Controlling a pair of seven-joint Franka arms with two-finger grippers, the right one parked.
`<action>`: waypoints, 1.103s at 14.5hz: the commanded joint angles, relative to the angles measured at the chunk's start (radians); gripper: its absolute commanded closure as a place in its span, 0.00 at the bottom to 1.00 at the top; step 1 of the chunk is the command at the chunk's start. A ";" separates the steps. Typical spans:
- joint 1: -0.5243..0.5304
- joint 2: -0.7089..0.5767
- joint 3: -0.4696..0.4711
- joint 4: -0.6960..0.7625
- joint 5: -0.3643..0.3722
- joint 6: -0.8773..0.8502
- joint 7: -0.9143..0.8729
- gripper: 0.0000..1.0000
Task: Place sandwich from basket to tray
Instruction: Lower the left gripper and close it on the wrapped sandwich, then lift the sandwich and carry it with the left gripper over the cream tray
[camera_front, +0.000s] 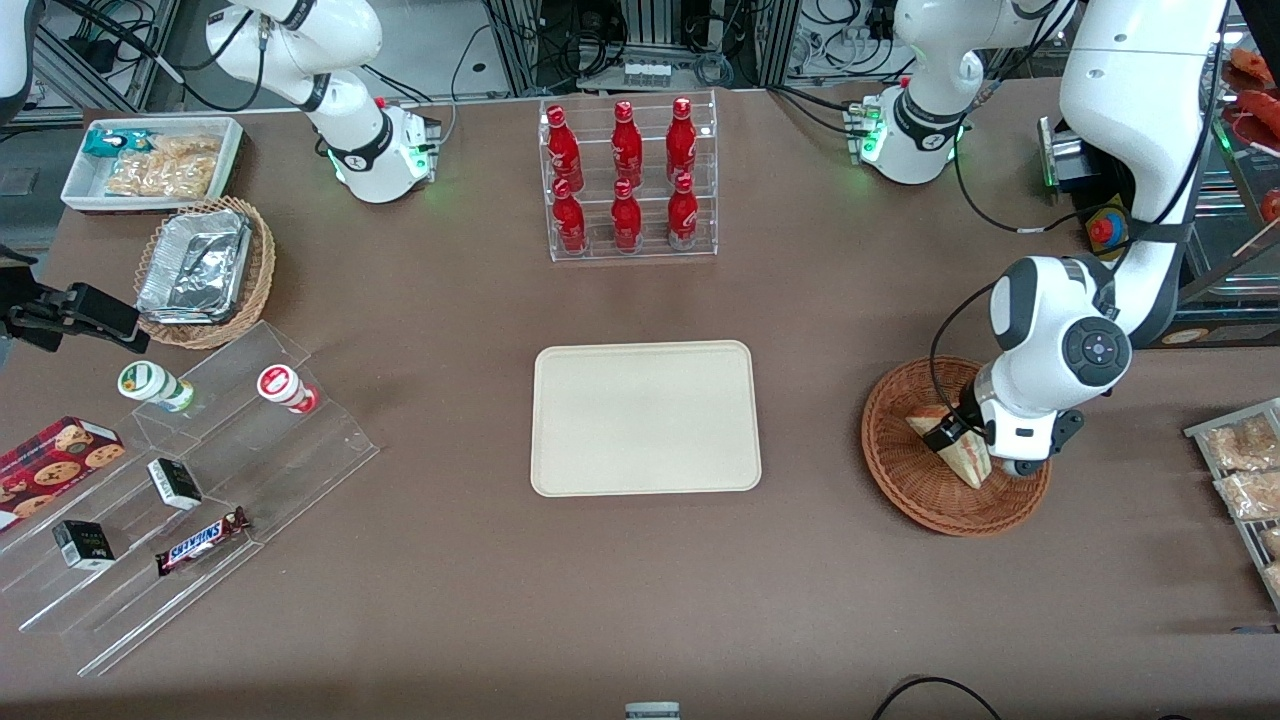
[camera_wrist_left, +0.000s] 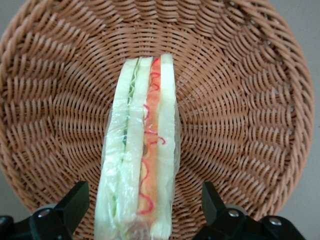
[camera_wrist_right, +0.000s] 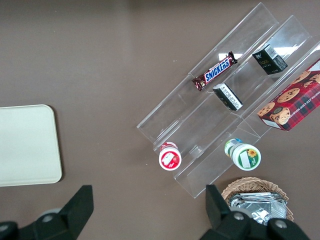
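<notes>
Looking over the brown surface (camera_front: 640, 600) first, we found the whole job waiting on its opening step: the grasp. Nothing had yet reached the tray (camera_front: 646, 417), which lay flat and bare at the middle of the surface, at about nine o'clock from the basket (camera_front: 900, 480) and well apart from it. The basket sat toward the working arm's end, and the left arm reached down over it so that the wrist covered part of its rim.

Inside the basket lay the sandwich (camera_wrist_left: 140, 160), wrapped in clear film and standing on edge, its red and green filling lines facing up toward the wrist camera. In the front view it showed as a pale wedge at the centre of the weave, its tip pointing toward roughly five o'clock.

We judged the tool (camera_wrist_left: 142, 212) to be poised for the pinch rather than closed. Its two black fingers (camera_wrist_left: 75, 205) were spread, one on each side of the wedge, with basket weave visible between each finger and the bread. We could not tell whether it had come fully down to the basket floor.

The next move, in our judgement, called for closing gently on the two bread faces, firmly enough to carry yet softly enough not to crush them or slip on the film. Then it would need a straight lift clear of the rim and a carry toward nine o'clock, to set the sandwich down within the tray's low edge.
</notes>
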 joint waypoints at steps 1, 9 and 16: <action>0.001 0.007 -0.001 0.008 0.020 0.009 -0.016 0.58; -0.024 -0.056 -0.005 0.077 0.020 -0.155 0.066 0.90; -0.295 0.005 -0.007 0.259 0.004 -0.260 0.010 0.88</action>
